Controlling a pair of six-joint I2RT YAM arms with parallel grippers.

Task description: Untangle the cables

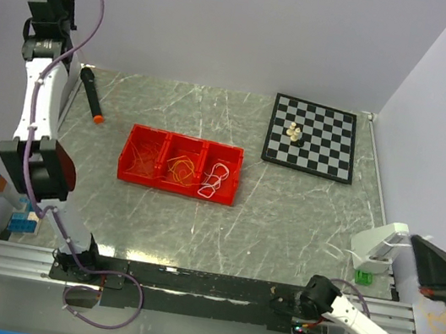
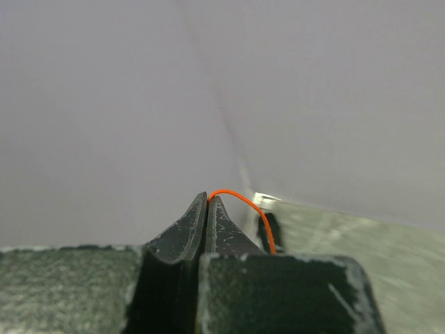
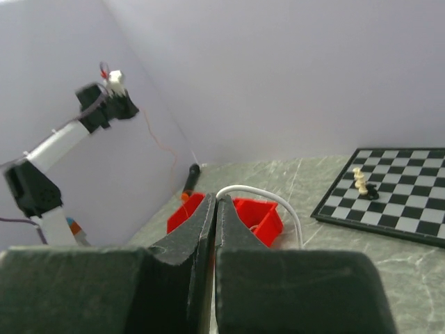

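Observation:
My left gripper (image 2: 208, 197) is raised high by the back-left wall, its jaws shut on a thin orange cable (image 2: 245, 201) that curves off to the right and down. The right wrist view shows that cable (image 3: 157, 139) hanging below the raised left arm (image 3: 104, 111). My right gripper (image 3: 215, 198) is at the table's right edge (image 1: 361, 248), shut on a white cable (image 3: 274, 196) that arcs right and down. The red three-compartment tray (image 1: 173, 186) holds a red clump (image 1: 146, 158), an orange-yellow clump (image 1: 180, 168) and a white clump (image 1: 217, 179).
A chessboard (image 1: 321, 145) with a few pieces (image 1: 295, 133) lies at the back right. A black marker with an orange tip (image 1: 91, 94) lies at the back left. Coloured blocks (image 1: 21, 219) sit off the table's left edge, a green block (image 1: 363, 278) at the right edge.

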